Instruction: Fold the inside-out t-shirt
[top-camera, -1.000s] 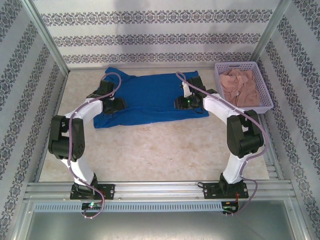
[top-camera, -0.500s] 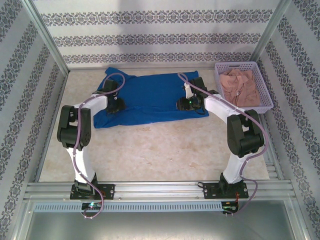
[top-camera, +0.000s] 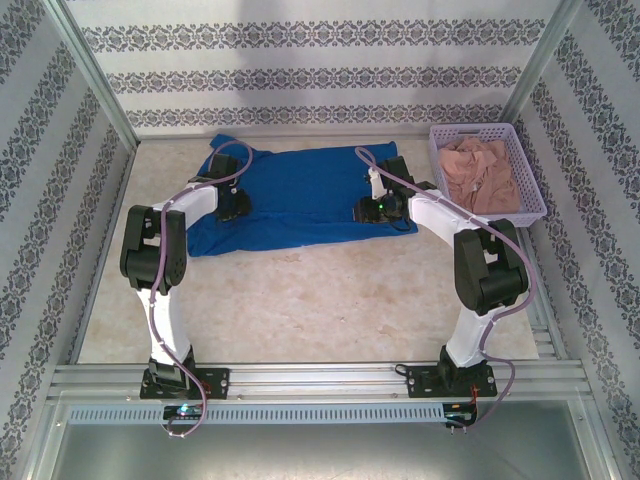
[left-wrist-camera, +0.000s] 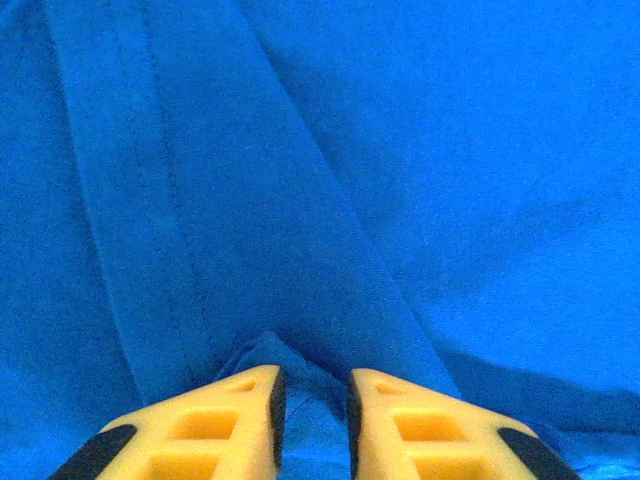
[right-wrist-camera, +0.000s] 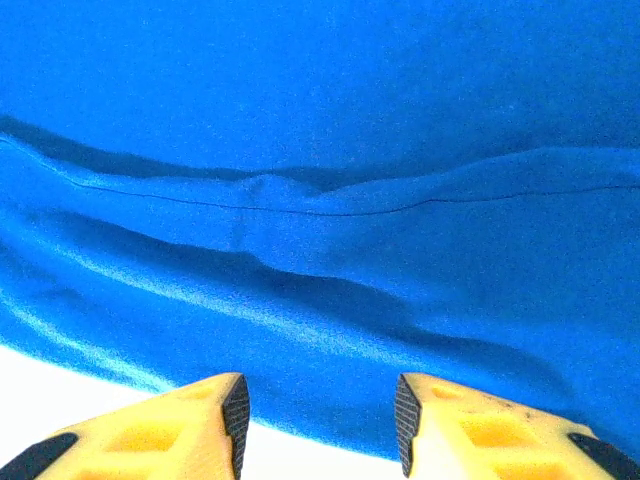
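Since a second ago the left arm has swung its elbow up from low at the left edge to stand nearly upright, and the left gripper (top-camera: 234, 204) has slid a little farther over the shirt (top-camera: 300, 195); its jaws have drawn in. The right arm sits almost where it was.

The shirt lies spread flat on the far half of the table (top-camera: 300, 290), wider than it is deep, with a sleeve poking out at the far left corner.

From the left wrist, the left gripper (left-wrist-camera: 312, 385) stands narrow, with a raised pucker of cloth at the gap between its pads, and a stitched seam runs away from the fingers (left-wrist-camera: 225, 430).

The right gripper (top-camera: 378, 208) rests at the shirt's near right corner. From the right wrist, the right gripper (right-wrist-camera: 320, 400) has its jaws about half apart. They straddle the shirt's near edge, with flat cloth and a strip of pale table between them, and nothing is clamped.

A lilac basket (top-camera: 510, 216) sits at the far right, just beside the shirt, with a pinkish garment (top-camera: 485, 170) heaped inside.
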